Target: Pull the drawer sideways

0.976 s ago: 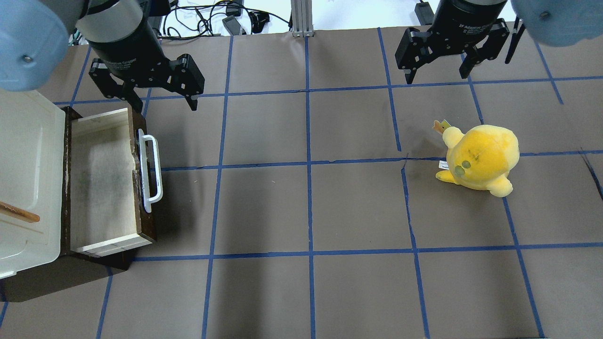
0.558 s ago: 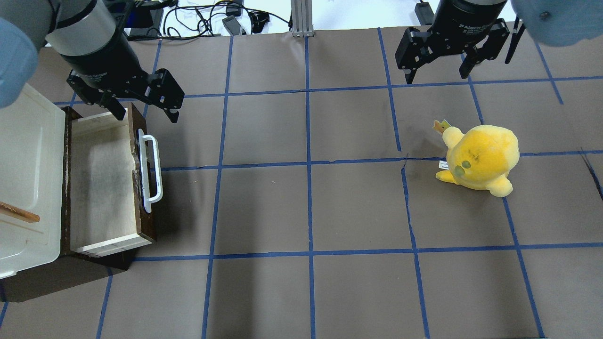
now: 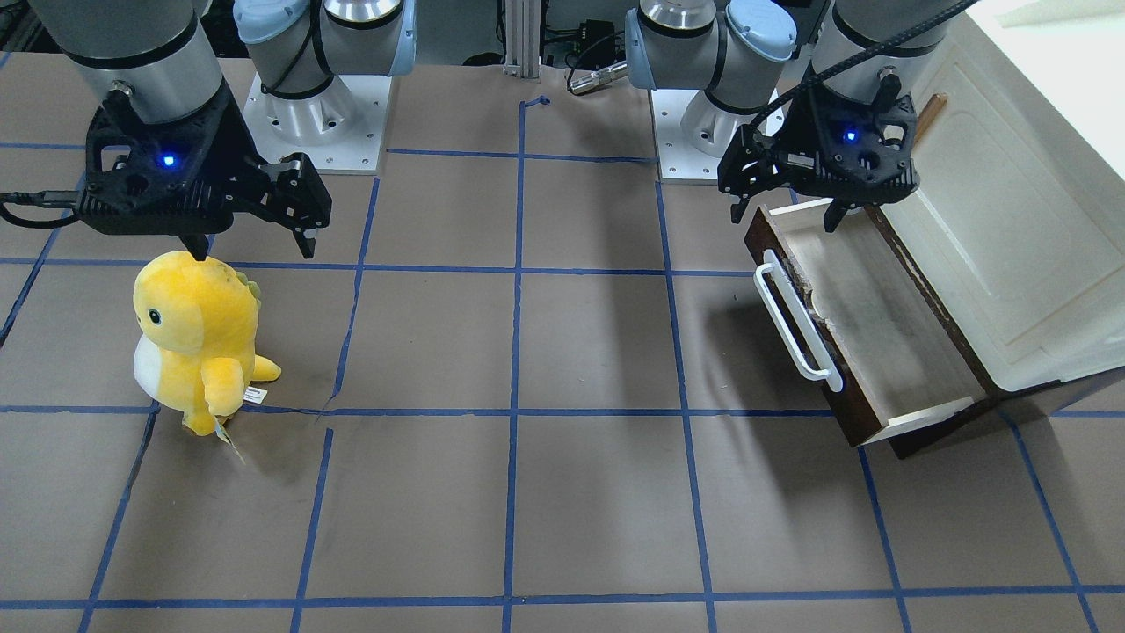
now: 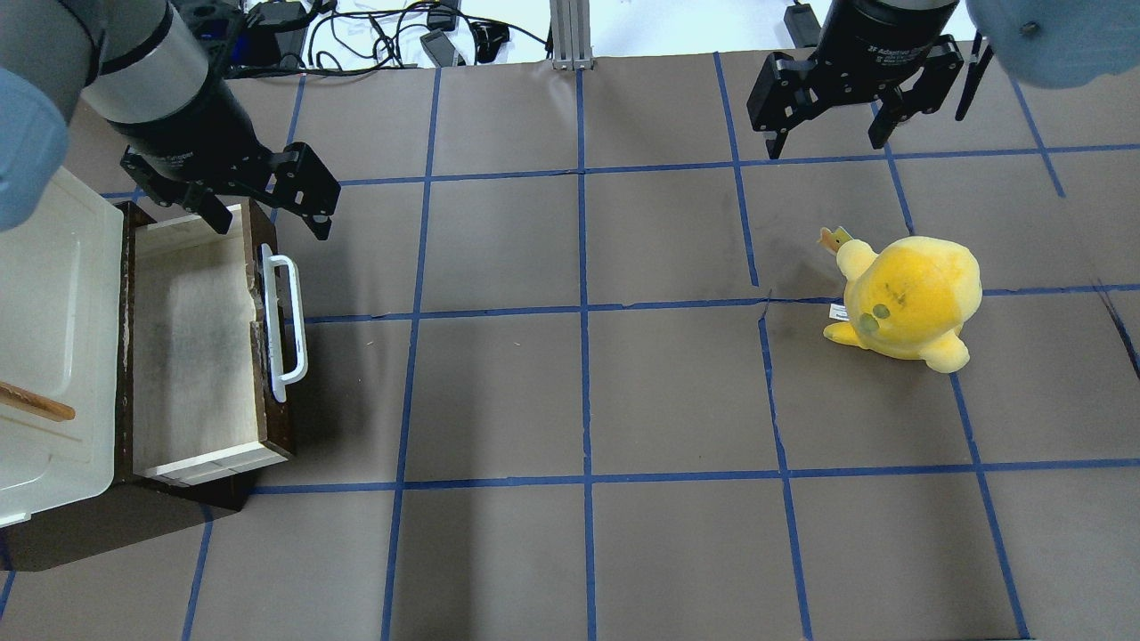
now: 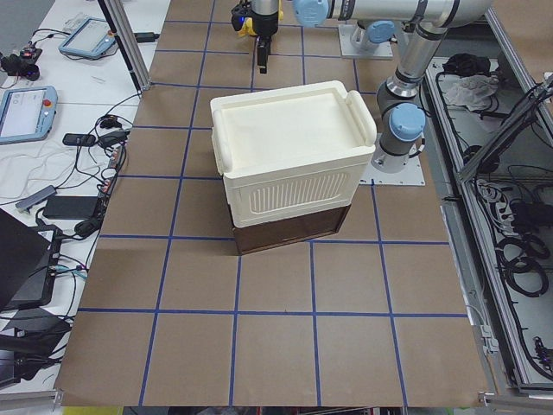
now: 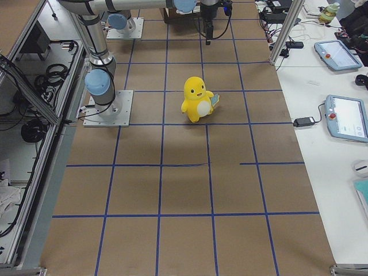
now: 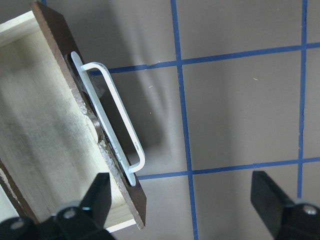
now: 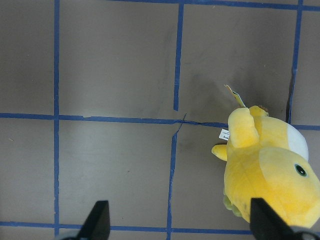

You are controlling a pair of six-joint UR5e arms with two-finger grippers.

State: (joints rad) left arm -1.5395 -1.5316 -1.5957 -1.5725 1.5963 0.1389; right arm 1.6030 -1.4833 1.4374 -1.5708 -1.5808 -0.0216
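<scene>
The drawer stands pulled out of the cabinet at the table's left. It has a dark brown front panel, a pale interior and a white bar handle. It also shows in the front view and the left wrist view. My left gripper is open and empty. It hangs over the far end of the drawer's front panel, one finger over the drawer's interior and the other outside, beyond the handle. My right gripper is open and empty, high at the far right.
A cream-white cabinet holds the drawer, with a wooden stick on its lid. A yellow plush toy stands on the right half of the table, just nearer than the right gripper. Blue tape lines cross the brown table cover.
My left gripper has moved left and down toward the far end of the drawer front, still open. The drawer, the plush toy and the right arm have not moved.
</scene>
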